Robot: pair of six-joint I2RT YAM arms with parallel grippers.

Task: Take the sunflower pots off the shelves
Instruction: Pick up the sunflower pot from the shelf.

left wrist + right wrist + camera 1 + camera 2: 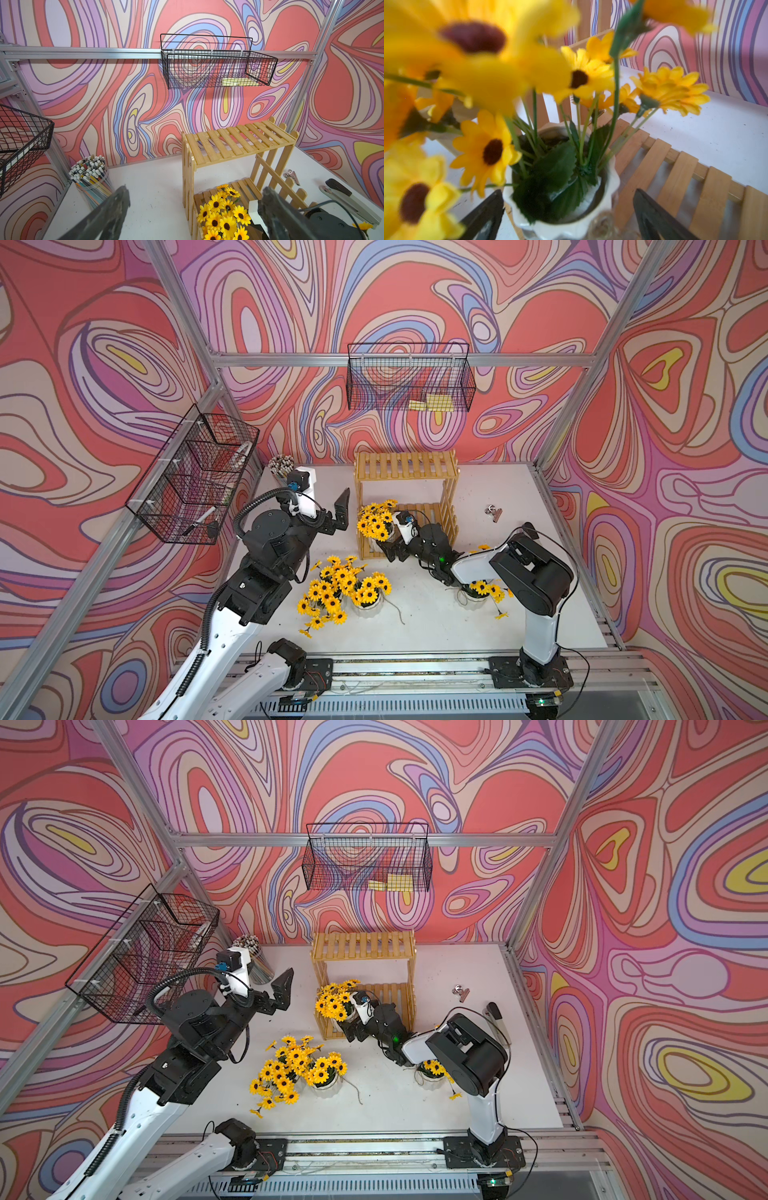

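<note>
Task nearly complete: a pair of pots (pixel 365 606) and a third pot (pixel 473 598) stand on the table (pixel 436 635), while the last pot (pixel 556 228) sits on the rack's (pixel 405 466) lower shelf (pixel 432 514), straddled but not yet gripped by the wide-open right gripper (pixel 566 194); the left gripper (pixel 341 510), also wide and empty, hovers beside the rack.

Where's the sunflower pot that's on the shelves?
In a top view the sunflower pot sits at the left end of the wooden rack's lower shelf, with the right gripper's open jaws on either side of it.
</note>
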